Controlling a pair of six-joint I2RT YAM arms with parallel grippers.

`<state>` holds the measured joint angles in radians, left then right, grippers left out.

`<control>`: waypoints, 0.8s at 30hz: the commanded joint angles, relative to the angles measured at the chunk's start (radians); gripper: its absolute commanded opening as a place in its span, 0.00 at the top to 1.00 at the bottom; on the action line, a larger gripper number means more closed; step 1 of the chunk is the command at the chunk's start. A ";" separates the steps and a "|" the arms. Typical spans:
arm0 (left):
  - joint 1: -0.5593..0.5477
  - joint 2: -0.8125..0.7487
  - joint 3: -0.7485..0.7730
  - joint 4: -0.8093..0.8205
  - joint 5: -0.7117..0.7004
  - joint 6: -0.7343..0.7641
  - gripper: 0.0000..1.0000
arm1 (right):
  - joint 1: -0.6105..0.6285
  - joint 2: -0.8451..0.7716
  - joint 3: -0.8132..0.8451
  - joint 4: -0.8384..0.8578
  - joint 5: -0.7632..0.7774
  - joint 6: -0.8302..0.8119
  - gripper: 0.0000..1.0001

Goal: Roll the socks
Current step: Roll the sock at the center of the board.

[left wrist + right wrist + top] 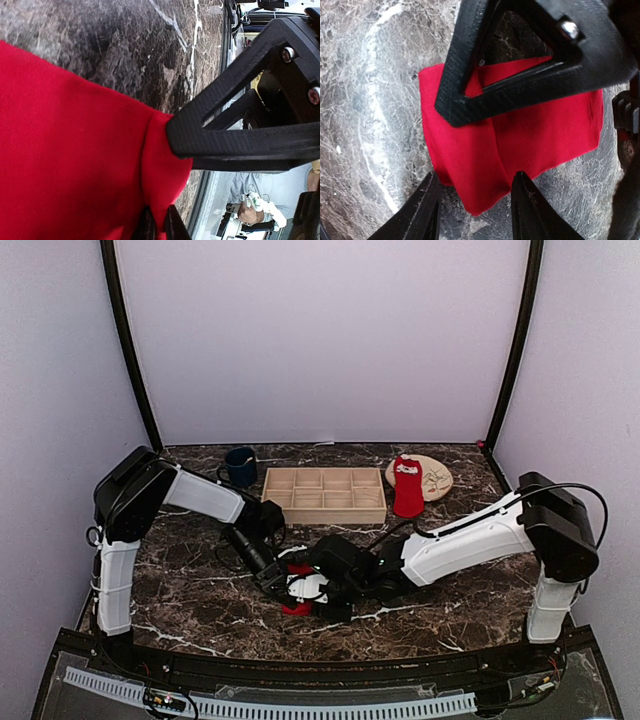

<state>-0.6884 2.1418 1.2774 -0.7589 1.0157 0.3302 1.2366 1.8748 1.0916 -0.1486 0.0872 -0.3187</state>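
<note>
Dark veined marble made up the table (200, 610), with pale lilac walls (320, 340) behind it. One sock (520, 135) lay folded flat in front of the tray (324, 495), on the side towards the arm bases, under both grippers. The other sock (407, 485) lay to the right of the tray, its top draped on the plate (435, 480). A mug (240, 466) stood off the tray's left end.

Red knit of this kind would likely be light, limp and a little stretchy. It would not keep a shape by itself, and a roll could spring open once let go. It looked neither fragile nor slippery, though it might drag on the marble. A good hold seemed to be a pinch through all layers at a folded edge or corner, with the opposite side pinned.

The left gripper (159, 222) was stretched in from the tray's left, wrist low, jaws clenched on a bunched edge of the sock, the fabric puckering at the pinch. The right gripper (476, 177) was stretched in from the tray's right, forearm nearly level with the table, facing the left one. Its jaws stood released, one finger (427, 210) to either side of the sock's corner, gripping nothing. The two grippers sat close together, tips nearly meeting over the sock
</note>
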 commanded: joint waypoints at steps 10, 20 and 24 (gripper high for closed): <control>0.007 0.022 0.030 -0.044 -0.017 0.017 0.86 | -0.018 0.060 0.051 -0.065 -0.079 -0.025 0.89; 0.052 -0.105 -0.051 0.106 -0.158 -0.116 0.63 | -0.071 0.063 0.054 -0.123 -0.203 0.030 0.97; 0.067 -0.193 -0.108 0.200 -0.221 -0.181 0.61 | -0.085 0.074 0.105 -0.153 -0.245 0.036 0.98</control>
<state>-0.6460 2.0483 1.2255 -0.6758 0.9306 0.2264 1.1683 1.9202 1.1587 -0.2348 -0.0875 -0.3054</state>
